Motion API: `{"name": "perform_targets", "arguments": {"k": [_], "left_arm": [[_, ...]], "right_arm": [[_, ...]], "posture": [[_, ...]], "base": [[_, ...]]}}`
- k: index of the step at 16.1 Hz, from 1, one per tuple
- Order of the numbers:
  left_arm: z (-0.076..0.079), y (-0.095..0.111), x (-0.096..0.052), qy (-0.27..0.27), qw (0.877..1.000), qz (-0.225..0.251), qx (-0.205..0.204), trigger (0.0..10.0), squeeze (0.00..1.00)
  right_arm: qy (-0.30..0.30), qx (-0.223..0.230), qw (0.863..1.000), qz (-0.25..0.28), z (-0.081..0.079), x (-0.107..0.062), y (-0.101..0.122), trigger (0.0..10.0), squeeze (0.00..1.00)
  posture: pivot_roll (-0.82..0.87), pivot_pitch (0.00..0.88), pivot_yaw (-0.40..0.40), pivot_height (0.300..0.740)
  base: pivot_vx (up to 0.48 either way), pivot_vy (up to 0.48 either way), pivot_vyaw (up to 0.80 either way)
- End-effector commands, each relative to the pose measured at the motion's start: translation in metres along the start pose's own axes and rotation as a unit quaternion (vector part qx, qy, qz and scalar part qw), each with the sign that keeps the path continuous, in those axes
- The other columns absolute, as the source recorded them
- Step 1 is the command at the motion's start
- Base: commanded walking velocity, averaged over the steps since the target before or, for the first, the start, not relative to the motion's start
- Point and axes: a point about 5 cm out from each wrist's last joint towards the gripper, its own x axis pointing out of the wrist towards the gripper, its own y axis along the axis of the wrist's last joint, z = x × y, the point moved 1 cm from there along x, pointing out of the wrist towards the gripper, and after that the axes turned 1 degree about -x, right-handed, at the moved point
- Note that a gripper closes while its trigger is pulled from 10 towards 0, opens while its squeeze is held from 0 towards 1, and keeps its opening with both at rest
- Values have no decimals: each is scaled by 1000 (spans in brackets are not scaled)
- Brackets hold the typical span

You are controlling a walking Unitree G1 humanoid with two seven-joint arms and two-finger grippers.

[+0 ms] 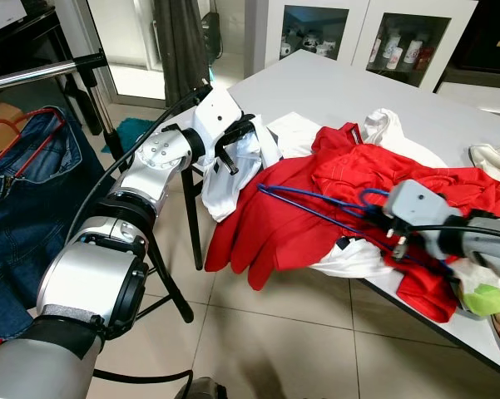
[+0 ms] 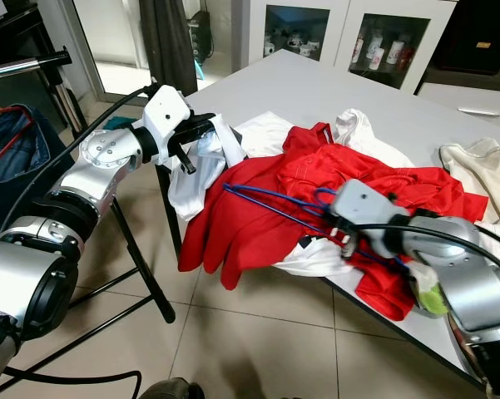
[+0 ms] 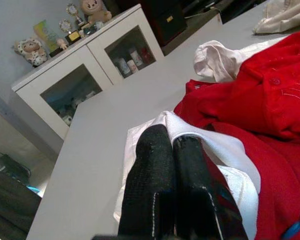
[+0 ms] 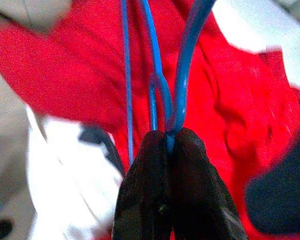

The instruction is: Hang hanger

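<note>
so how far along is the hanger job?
Done: the right gripper has shut on the blue hanger, which lies over the red shirt on the table.
In hand: the left gripper is pinching the white garment at the table's corner.
Left: the hanger is not on the rail yet; jeans on a red hanger hang there.

hanger [image 1: 316, 209] on shirt [image 1: 291, 208] | shirt on table [image 1: 333, 87] (left edge)
</note>
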Motion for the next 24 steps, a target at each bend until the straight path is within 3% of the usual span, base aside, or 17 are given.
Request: {"name": "perform_targets", "arguments": {"k": [1,2,5,7,8,10,14,18,21,24], "left_arm": [[-10,14,0,14,1000,19,21,0,0],[-18,18,-2,26,999,20,28,0,0],[-27,25,-5,39,998,27,30,0,0],[-30,30,-3,40,998,35,23,0,0],[-29,33,-1,37,998,46,5,0,0],[-28,40,3,32,997,69,-31,0,0],[-31,67,12,20,991,118,-63,0,0],[-29,67,14,15,993,109,-51,0,0],[-32,67,12,17,993,108,-52,0,0],[-29,68,13,10,993,110,-45,1373,0]], "right_arm": [[-7,0,999,-47,2,-3,-15,10000,0],[3,-3,996,-85,-2,-8,-31,10000,0],[12,0,996,-91,-9,-7,-36,10000,0],[13,16,999,-36,-8,-8,-19,10000,0],[5,35,999,32,-3,-12,2,10000,0],[-13,51,993,103,8,-18,25,10000,0],[-73,88,978,172,29,-20,48,10000,0],[-30,67,984,165,8,-13,50,10000,0],[-28,61,987,145,7,-16,45,10000,0],[-45,79,985,146,9,-8,52,10000,0]], "posture": [[13,0,24,740],[7,0,25,740],[2,0,29,740],[0,0,33,740],[0,0,33,740],[-3,0,34,740],[-3,0,34,740],[0,0,42,740],[3,0,45,740],[6,0,48,740]], "base": [[0,0,0],[0,0,0],[0,0,0],[0,0,0],[0,0,0],[0,0,0],[0,0,0],[0,0,0],[0,0,0],[0,0,0]]}}
